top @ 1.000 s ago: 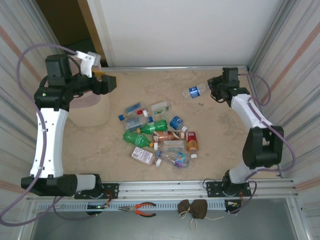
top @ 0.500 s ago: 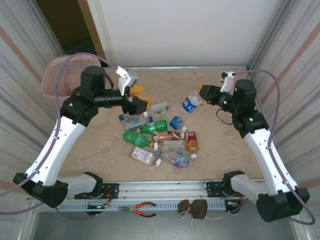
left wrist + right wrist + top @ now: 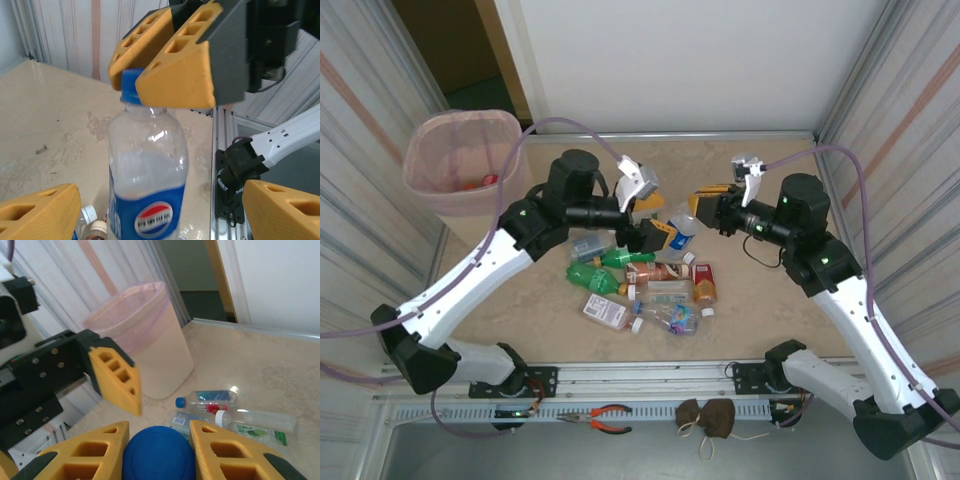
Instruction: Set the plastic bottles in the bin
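**Top view, with both wrist views.** The bin point(image 3: 465, 160), pale pink and translucent, stands upright at the far left corner of the bench point(image 3: 750, 300). Small red and orange items lie in its bottom, too small to identify.

To the right of the bin and well apart from it, the two arms meet above the bench. The right claw point(image 3: 703, 210) is pressed together on the blue cap point(image 3: 159, 452) of a clear Pepsi bottle point(image 3: 683, 228), pinching it from both sides. In the right wrist view the cap sits between the two yellow fingers point(image 3: 85, 455), with the bin beyond it. The bottle is upright in this grip. Its base is clear of the bench.

The left claw point(image 3: 660, 222) is spread wide, reaching in from the bin side. Its yellow fingers point(image 3: 40, 210) flank the bottle's lower body with a gap on each side and no contact.

The other plastic bottles point(image 3: 645, 280) lie on their sides in a loose heap on the bench, right of the bin and nearer the arm bases. Green, clear and orange-brown ones are among them, several touching one another.
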Available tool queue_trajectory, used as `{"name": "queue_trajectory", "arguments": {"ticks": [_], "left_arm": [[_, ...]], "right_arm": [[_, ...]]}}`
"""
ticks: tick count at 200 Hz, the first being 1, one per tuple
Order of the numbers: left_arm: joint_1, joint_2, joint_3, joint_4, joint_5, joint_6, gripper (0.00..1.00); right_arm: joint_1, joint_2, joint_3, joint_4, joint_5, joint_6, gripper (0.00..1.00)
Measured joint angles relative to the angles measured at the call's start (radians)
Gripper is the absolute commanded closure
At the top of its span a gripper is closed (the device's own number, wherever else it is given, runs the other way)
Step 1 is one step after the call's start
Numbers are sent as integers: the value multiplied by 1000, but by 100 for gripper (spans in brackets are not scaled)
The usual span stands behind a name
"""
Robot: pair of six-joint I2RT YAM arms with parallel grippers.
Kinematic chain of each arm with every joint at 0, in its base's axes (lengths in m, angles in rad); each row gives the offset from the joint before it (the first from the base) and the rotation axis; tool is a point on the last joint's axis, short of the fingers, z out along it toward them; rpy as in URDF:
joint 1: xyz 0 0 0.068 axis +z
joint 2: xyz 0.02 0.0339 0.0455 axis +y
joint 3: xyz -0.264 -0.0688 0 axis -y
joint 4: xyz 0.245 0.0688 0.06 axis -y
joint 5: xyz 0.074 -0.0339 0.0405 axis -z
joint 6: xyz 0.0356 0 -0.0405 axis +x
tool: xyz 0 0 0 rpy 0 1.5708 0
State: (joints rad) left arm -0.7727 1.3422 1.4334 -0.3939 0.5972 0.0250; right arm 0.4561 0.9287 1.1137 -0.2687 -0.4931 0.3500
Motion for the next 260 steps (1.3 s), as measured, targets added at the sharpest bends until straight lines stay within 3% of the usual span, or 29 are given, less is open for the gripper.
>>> {"name": "queue_trajectory", "arguments": {"ticks": [48, 113, 231, 260], "left_arm": [[-43, 78, 22, 37, -87, -15, 23], [-76, 135, 44, 43, -153, -12, 39], [-79, 166, 55, 48, -147, -2, 35], [-79, 168, 55, 48, -146, 1, 42]], "right_arm": [[68, 20, 23, 0, 106, 1, 96], [75, 36, 23, -17, 211, 15, 97], [75, 36, 24, -17, 218, 39, 97], [75, 36, 24, -16, 217, 42, 97]]}}
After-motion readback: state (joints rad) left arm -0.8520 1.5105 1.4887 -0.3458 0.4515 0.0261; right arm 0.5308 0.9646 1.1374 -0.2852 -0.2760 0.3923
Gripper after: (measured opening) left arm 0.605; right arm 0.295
